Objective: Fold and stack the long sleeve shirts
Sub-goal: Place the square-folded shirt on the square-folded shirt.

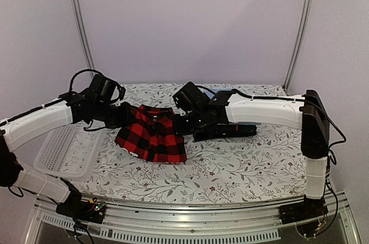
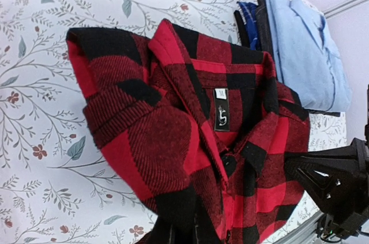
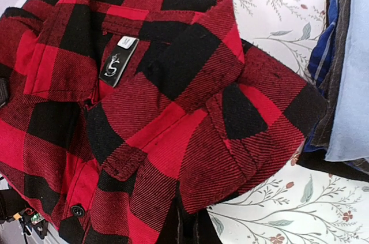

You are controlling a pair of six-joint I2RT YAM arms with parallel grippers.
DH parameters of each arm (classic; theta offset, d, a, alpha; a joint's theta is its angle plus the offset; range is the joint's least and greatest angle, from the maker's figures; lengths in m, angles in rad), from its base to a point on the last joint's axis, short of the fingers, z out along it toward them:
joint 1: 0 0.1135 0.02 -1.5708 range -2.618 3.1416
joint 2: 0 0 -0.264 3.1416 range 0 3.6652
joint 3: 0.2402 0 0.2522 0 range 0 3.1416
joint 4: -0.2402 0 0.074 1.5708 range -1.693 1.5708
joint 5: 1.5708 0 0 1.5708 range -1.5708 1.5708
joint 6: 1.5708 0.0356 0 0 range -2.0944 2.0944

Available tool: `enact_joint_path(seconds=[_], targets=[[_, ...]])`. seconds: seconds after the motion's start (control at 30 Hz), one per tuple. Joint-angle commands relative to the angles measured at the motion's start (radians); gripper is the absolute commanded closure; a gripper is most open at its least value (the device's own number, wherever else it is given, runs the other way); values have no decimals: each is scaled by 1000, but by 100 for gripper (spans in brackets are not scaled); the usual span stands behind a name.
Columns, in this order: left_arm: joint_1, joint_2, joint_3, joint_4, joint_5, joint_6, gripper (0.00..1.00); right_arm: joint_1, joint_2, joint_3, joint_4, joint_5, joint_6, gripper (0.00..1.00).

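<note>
Both pairs of jaws are clenched on the red-and-black shirt (image 1: 151,133), held over the bench (image 1: 242,163) beside the folded light blue shirt (image 2: 305,53), so you move them level and together, landing it squarely on top.

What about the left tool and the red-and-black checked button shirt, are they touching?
Touching. In the left wrist view, the left tool is shut on the red-and-black checked button shirt, its fabric pinched at the bottom edge.

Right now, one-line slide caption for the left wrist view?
Left gripper pinching the red-and-black check shirt over the floral tablecloth, folded light blue shirt beyond it.
</note>
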Motion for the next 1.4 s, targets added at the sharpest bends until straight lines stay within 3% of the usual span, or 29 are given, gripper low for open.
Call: enact_joint_path(seconds=[0.0,0.5,0.87,1.37], targets=[[-52,42,111,16,-27,2,100,-43,-106,24,-22,45,-67,100],[-210,514,719,41,-55,10,100,-346,-359,-136,-36,8,-249,100],[-244,883,1157,-12,-38,17,100,-594,-357,-158,-36,-53,-361,100],[-247,1024,1220,-11,19,-14,100,-672,-330,-236,-13,-40,-391,100]])
